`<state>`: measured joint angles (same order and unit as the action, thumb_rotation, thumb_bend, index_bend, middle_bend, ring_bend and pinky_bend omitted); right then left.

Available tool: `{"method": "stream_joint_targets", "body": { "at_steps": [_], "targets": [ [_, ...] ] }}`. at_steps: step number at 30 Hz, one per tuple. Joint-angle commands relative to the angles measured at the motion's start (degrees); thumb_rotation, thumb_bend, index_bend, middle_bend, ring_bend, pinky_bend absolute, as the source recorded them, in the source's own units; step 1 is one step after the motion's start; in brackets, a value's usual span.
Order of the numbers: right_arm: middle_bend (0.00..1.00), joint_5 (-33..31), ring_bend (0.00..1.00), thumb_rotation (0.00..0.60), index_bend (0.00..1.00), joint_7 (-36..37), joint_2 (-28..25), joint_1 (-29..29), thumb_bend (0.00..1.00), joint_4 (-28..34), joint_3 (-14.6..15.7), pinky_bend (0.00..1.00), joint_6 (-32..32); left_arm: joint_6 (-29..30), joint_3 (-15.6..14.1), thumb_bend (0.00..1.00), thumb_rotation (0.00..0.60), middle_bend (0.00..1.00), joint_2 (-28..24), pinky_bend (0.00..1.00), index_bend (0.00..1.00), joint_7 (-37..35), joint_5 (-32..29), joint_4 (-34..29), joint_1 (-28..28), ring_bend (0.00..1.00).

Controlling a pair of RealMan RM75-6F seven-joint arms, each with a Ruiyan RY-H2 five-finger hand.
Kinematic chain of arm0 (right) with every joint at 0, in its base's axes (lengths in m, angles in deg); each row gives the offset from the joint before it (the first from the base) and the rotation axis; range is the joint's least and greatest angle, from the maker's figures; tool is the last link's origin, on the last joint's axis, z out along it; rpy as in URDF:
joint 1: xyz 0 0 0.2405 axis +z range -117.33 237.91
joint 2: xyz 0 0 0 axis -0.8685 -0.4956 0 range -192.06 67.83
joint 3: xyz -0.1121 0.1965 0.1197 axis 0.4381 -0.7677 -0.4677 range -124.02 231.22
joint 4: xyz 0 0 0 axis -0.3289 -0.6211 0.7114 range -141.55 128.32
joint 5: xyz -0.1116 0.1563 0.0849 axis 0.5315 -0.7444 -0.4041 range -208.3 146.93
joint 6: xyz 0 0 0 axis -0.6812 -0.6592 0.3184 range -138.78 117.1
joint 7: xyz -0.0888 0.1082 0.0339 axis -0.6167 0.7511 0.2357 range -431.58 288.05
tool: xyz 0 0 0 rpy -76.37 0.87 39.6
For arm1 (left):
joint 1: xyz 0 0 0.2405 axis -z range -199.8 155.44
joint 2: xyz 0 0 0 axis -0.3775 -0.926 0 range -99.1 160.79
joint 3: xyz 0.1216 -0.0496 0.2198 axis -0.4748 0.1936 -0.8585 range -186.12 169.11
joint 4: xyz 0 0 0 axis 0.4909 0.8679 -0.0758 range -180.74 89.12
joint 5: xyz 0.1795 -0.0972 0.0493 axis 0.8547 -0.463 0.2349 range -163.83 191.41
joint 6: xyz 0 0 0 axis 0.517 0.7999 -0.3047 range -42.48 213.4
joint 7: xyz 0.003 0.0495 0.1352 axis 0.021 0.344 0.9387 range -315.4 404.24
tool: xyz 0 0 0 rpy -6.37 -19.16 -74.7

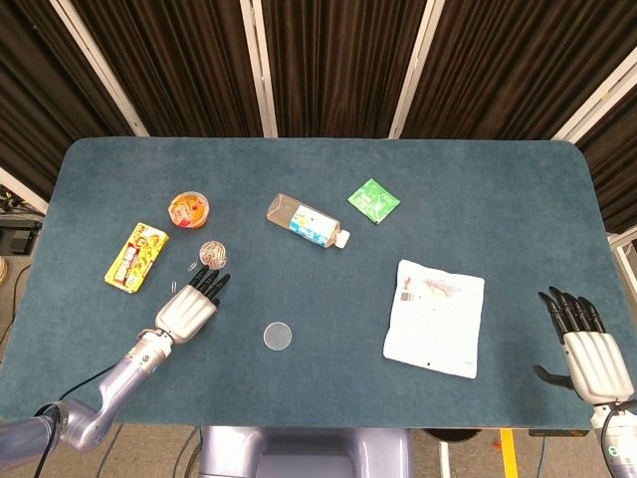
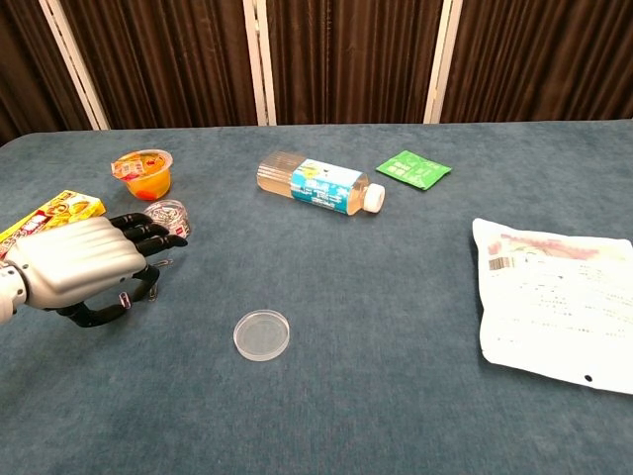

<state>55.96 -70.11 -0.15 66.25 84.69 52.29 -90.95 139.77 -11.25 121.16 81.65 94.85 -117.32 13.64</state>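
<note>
- I've got the blue table (image 1: pixel 478 189) under me, with the white pouch (image 1: pixel 435 317) lying flat at four o'clock from its middle.
- The bottle (image 1: pixel 308 221) lies on its side near centre, cap pointing to four o'clock.
- My left hand (image 1: pixel 190 309) hovers low, fingers stretched out and slightly apart, holding nothing.
- My right hand (image 1: pixel 587 349) sits at the table's near right corner, fingers straight and apart, also holding nothing.
- The small dish of paper clips (image 2: pixel 166 213) sits at one o'clock, just beyond my left fingertips (image 2: pixel 170 237).
- Loose paper clips (image 2: pixel 150 283) lie under that hand.
</note>
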Motion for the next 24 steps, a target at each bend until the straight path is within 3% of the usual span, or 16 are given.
{"method": "stream_joint_targets", "body": {
  "at_steps": [1, 14, 24],
  "targets": [
    [0.0, -0.04, 0.0, 0.6, 0.0, -0.08, 0.02, 0.02, 0.0, 0.01, 0.0, 0.0, 0.05, 0.15, -0.04, 0.35, 0.6, 0.0, -0.08, 0.0, 0.49, -0.05, 0.13, -0.13, -0.08, 0.0],
    [0.0, 0.03, 0.0, 0.6, 0.0, -0.04, 0.06, -0.01, 0.0, -0.01, 0.04, 0.0, 0.03, 0.45, -0.21, 0.38, 0.6, 0.0, -0.28, 0.0, 0.51, 0.29, 0.16, -0.14, -0.6, 0.0],
    [0.0, -0.08, 0.0, 0.6, 0.0, -0.29, 0.09, 0.09, 0.0, 0.04, 0.02, 0.0, 0.24, 0.19, -0.16, 0.46, 0.6, 0.0, -0.04, 0.0, 0.56, 0.2, -0.09, 0.43, -0.74, 0.0]
  ]
}}
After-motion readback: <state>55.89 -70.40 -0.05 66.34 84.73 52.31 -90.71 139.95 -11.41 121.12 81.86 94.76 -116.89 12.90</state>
